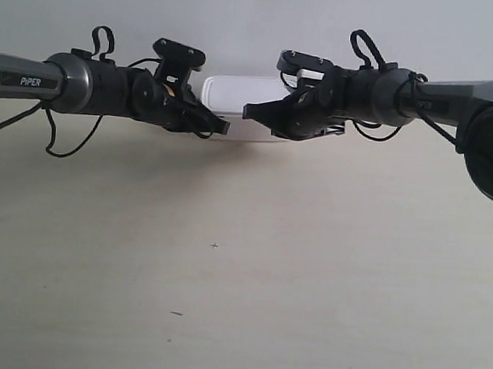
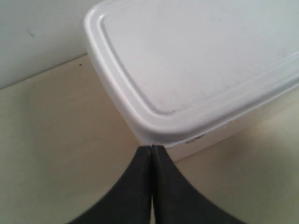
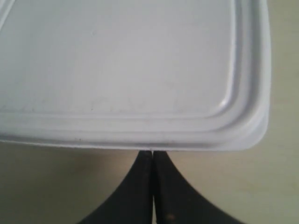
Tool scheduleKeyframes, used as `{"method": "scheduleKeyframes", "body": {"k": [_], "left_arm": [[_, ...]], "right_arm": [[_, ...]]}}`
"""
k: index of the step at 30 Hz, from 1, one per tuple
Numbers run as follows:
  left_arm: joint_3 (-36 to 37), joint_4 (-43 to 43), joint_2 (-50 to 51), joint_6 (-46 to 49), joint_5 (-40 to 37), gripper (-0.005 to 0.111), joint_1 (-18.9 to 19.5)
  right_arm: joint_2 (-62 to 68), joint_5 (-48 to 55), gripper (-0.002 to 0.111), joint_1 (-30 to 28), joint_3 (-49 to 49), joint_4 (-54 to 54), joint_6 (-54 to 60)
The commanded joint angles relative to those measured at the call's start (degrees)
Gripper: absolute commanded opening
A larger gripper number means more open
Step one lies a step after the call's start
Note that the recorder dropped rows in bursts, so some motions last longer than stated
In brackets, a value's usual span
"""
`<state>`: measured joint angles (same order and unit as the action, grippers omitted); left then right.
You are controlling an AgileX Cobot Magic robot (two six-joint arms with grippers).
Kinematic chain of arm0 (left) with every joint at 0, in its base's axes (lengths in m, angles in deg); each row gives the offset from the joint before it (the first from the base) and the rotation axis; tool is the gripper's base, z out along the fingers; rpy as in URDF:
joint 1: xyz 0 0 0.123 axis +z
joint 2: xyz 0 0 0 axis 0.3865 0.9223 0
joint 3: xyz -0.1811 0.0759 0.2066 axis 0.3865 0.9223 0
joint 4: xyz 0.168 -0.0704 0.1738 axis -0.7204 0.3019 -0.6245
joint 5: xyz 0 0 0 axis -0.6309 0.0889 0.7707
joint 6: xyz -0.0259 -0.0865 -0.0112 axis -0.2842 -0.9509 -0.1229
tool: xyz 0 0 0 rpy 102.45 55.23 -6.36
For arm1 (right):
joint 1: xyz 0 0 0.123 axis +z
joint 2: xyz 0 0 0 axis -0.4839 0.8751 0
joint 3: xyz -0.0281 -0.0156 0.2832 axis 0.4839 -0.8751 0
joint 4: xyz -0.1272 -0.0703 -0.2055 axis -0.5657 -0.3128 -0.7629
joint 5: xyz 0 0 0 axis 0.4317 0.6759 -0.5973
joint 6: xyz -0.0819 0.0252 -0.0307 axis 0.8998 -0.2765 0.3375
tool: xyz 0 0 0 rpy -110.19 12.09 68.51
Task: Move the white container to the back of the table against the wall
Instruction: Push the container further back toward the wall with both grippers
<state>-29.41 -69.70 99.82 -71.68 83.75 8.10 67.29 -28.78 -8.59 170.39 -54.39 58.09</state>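
Observation:
The white container (image 1: 240, 98) sits far back on the table (image 1: 239, 278), close under the wall (image 1: 243, 13). Its rimmed lid fills the left wrist view (image 2: 196, 60) and the right wrist view (image 3: 121, 60). My left gripper (image 2: 152, 148) is shut, its tips touching the lid rim at a rounded corner, holding nothing. My right gripper (image 3: 153, 152) is also shut, tips pressed against the long edge of the lid. In the exterior view the two arms meet in front of the box, hiding its right side.
The wall (image 2: 37, 37) meets the tabletop just beyond the container's corner. Broad pale tabletop (image 1: 219, 319) with tiny dark specks stretches in front of both arms. Loose black cables hang from each arm.

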Motion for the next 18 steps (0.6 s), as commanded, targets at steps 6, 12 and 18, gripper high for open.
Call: {"method": "scheduleKeyframes", "body": {"k": [6, 12, 18], "left_arm": [[-0.39, -0.12, 1.53, 0.75, 1.9, 0.0, 1.15], [-0.39, -0.12, 1.66, 0.97, 2.41, 0.0, 2.67], [-0.39, 0.03, -0.89, 0.97, 3.44, 0.0, 4.51]], "right_arm": [[1.81, 1.61, 0.0, -0.46, 3.93, -0.67, -0.41], [1.9, 1.06, 0.0, -0.46, 3.93, -0.67, -0.41], [2.81, 0.7, 0.0, -0.46, 4.38, -0.67, -1.2]]}}
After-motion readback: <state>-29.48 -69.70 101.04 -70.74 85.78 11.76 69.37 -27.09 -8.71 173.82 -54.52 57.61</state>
